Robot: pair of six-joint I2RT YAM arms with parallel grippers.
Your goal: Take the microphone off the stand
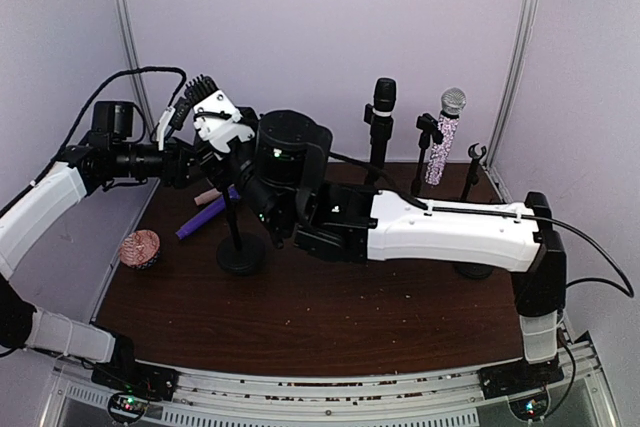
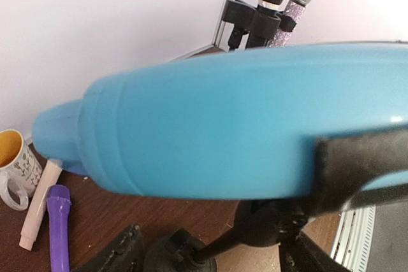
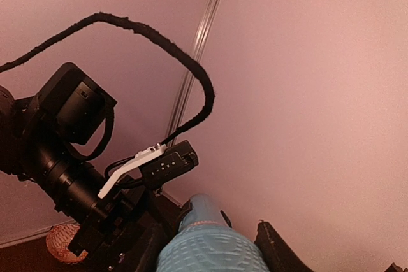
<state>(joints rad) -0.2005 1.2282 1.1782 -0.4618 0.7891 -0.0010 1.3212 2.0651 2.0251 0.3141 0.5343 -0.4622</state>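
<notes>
Biggest worry imo: if the clip hasn't let go, a pull tips the black round-base stand (image 1: 240,252) over on the dark wooden bench (image 1: 350,317). The arms are crowded too, so a bump's likely. The glossy light-blue microphone (image 2: 210,125) lies across the left end effector (image 1: 232,152), just above the stand. Neither left pad (image 2: 357,167) is against its barrel, and its mesh head sits inside the right end effector (image 3: 207,256). Can't tell if the head is clamped.

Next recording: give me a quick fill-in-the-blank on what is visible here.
The microphone filling the left wrist view is ___. At the table's far edge, ___ other microphones stand upright: the black microphone and the glittery microphone. The mug is ___ inside.
Missing words: blue; two; yellow.
</notes>
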